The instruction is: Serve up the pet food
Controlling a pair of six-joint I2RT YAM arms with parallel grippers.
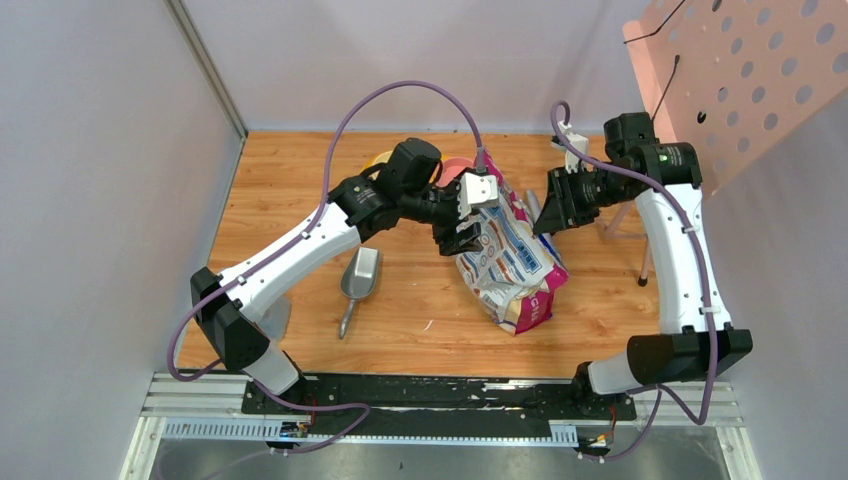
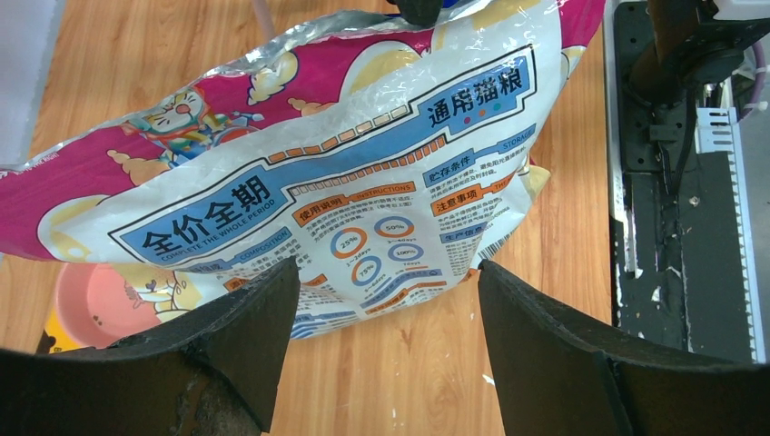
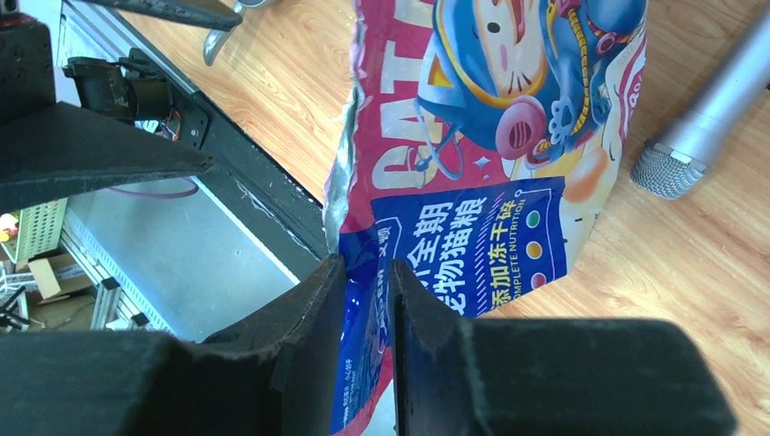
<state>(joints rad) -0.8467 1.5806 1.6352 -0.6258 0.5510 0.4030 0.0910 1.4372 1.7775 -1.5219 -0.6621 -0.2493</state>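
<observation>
**Bag not yet pinched on the right, left gripper spread wide**

The wooden bench (image 1: 420, 310) carries a glossy printed bag (image 1: 510, 265), standing crumpled between the two arms. The right gripper (image 3: 368, 272) is part open around the bag's edge, with foil between its fingers. The left gripper (image 2: 389, 272) is released, its fingers spread wide just short of the bag's printed face. A grey metal scoop (image 1: 358, 280) lies left of the bag, apart from it. A pink bowl (image 2: 91, 304) peeks out behind the bag. The pet food shows in no view.
</observation>
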